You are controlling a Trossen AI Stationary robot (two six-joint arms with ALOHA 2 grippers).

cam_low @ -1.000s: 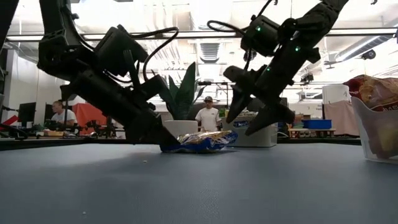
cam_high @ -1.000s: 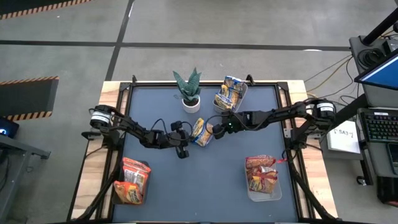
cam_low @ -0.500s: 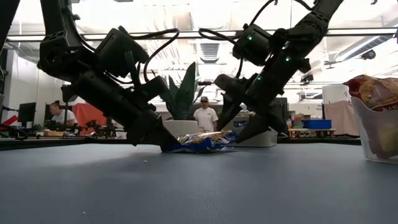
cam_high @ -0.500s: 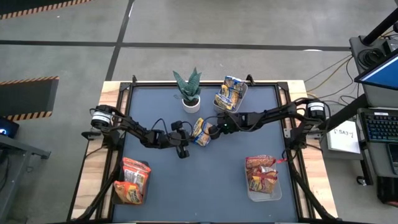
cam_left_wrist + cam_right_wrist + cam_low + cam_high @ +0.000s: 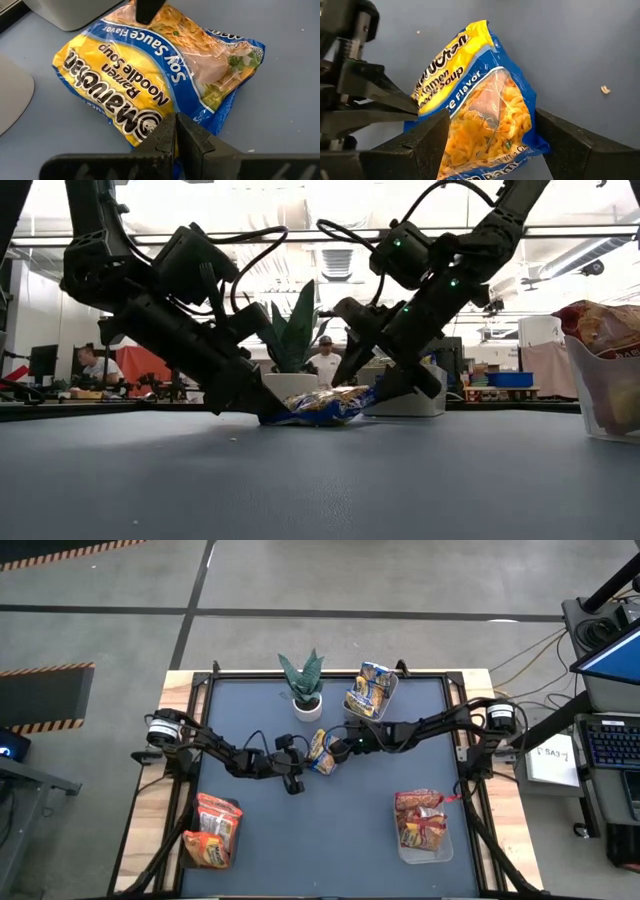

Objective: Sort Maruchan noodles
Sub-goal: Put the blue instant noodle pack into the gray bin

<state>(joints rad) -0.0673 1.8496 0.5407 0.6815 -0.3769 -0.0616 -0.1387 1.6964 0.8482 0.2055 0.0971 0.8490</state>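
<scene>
Right pincer (image 5: 335, 748) spread open astride yellow-and-blue flat plastic noodle packet (image 5: 321, 752), entered from 3 o'clock; left pincer (image 5: 302, 765) clamped on packet's 8 o'clock corner.

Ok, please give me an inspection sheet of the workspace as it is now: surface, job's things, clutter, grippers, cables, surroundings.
Surface: dark blue table top with wooden side edges.
Job's things: yellow-and-blue packet lying mid-table; far bin holds yellow-and-blue packets; left bin holds orange-red packets; right bin holds red-and-white packets.
Clutter: potted plant at the far edge; a small crumb on the table.
Grippers: left gripper shut on the packet's edge; right gripper open, straddling the packet's other end.
Cables: black cables along both arms; loose cables on the floor.
Surroundings: people in the room behind; desk with keyboard at the right.
</scene>
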